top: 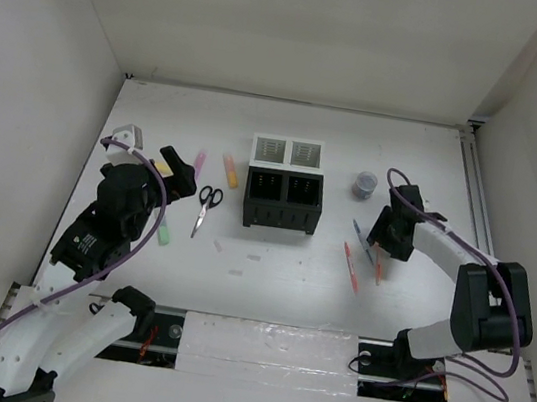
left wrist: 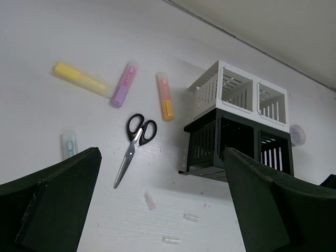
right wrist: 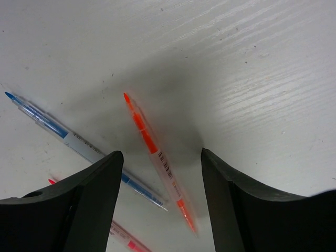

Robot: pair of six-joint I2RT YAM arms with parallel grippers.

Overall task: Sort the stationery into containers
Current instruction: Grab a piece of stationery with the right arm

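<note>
On the orange pen [right wrist: 158, 159], illegible print [right wrist: 168, 167]

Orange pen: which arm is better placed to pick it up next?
Right. The right gripper hangs low with open jaws straddling the orange pen; the left gripper is far off, by the scissors.

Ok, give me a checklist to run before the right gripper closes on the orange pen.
1. Orange pen between the right gripper jaws: ok.
2. Jaws open: ok.
3. Blue pen clear of the gap: not ok, its end pokes in beside the orange pen.
4. Fingertips low enough to pinch: cannot tell.
5. Left gripper open and out of the way, near the scissors: ok.
6. Black compartments empty: cannot tell.
</note>
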